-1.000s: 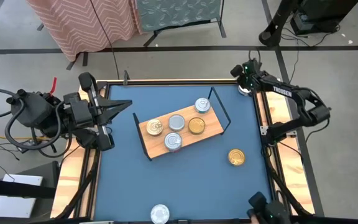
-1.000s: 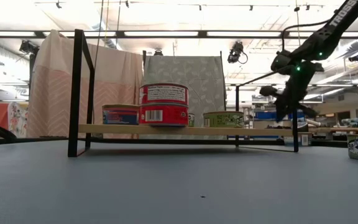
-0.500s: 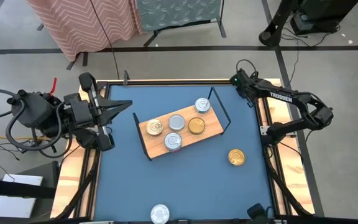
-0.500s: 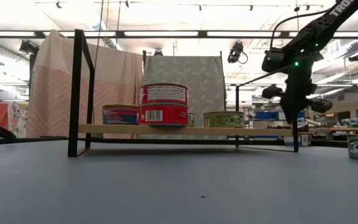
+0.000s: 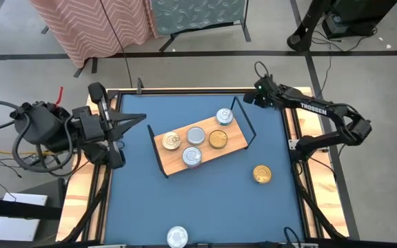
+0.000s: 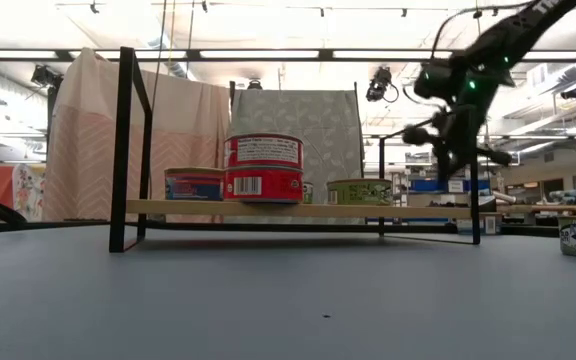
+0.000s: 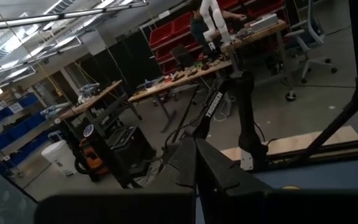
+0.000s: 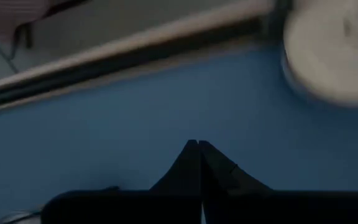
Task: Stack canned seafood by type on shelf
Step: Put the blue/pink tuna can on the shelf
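While its fingers are pressed together and empty, the right gripper (image 5: 248, 98) hovers just beside the shelf (image 5: 234, 146), at its one o'clock end. The loose gold tin (image 5: 261, 173) lies toward four o'clock, nearer this arm than the closed left gripper (image 5: 140, 118).

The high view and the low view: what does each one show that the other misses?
Only the high view shows the left end effector, shut at the table's left edge, the tin lids, silver or gold, and a lone gold tin off the shelf. Only the low view shows the side labels, like the red tin, and the room behind. Both show the shelf and the right end effector, shut.
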